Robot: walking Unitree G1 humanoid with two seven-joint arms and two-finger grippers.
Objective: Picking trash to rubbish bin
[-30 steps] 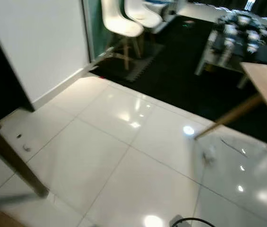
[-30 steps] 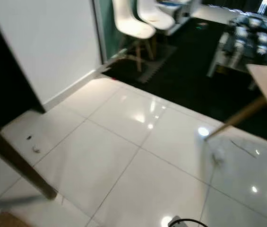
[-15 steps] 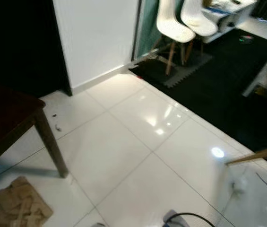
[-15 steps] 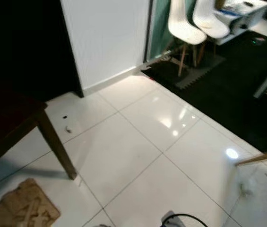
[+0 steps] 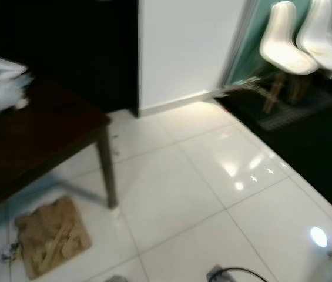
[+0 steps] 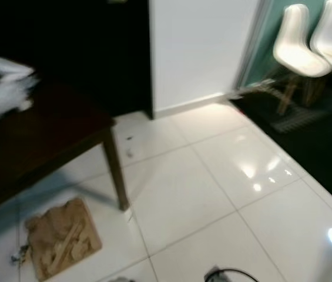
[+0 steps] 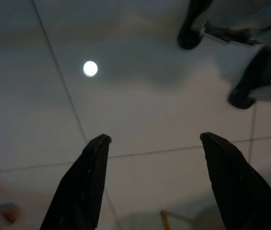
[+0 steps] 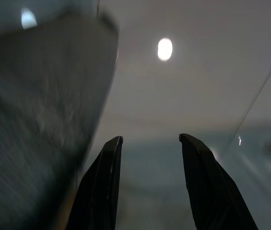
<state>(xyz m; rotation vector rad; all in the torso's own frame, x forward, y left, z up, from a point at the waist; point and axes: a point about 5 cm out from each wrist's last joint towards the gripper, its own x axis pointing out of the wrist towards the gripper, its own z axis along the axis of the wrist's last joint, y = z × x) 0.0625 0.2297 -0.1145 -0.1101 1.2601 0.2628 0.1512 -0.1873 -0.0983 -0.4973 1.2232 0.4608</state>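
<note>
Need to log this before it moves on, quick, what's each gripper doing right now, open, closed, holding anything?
Left gripper: open, holding nothing, over the glossy white tiled floor.
Right gripper: open, holding nothing, above the same floor.

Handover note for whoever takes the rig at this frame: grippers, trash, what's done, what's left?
Left gripper: open, empty, above bare floor tiles.
Right gripper: open, empty, also over floor.
Trash: crumpled brown paper lies on the floor beside the dark table's leg, on the robot's left.
Done: nothing picked up.
Left: approach the paper, grasp it, find a bin and drop it in.
</note>
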